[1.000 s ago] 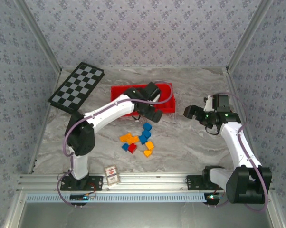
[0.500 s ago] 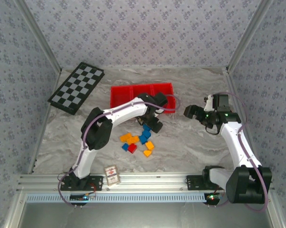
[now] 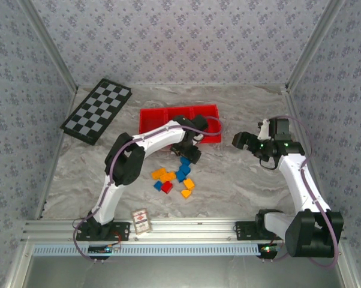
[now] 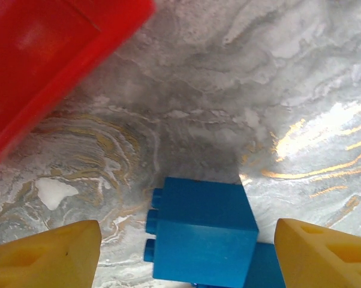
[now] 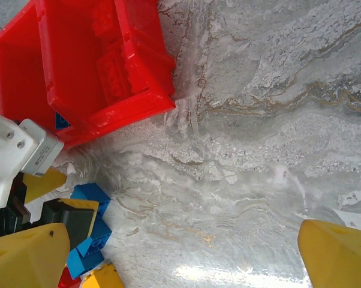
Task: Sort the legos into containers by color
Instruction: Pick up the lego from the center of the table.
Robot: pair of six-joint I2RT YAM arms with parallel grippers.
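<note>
**Left hand poised over a blue brick, right hand idle**

The left arm rises from its base, folds at the elbow and reaches along the near wall of the red tray (image 3: 150, 115), its wrist tipped down. The left gripper (image 3: 190, 155) stands with its fingers spread to either side of a blue brick (image 4: 201, 237), with bare table between each yellow fingertip (image 4: 48, 255) and the brick; nothing is held. The tray lies just beyond and to the left of this hand. The remaining legos (image 3: 174, 178), blue, orange-yellow and red, lie loose just in front of it.

The right arm is bent, its right gripper (image 3: 239, 141) spread wide and empty, pointing at the tray's end.

The left hand covers part of the tray's front wall. In the right wrist view, red shapes inside the nearest compartment (image 5: 108, 66) barely separate from its walls. The card box (image 3: 141, 221) carries a red mark, too small to read.
</note>
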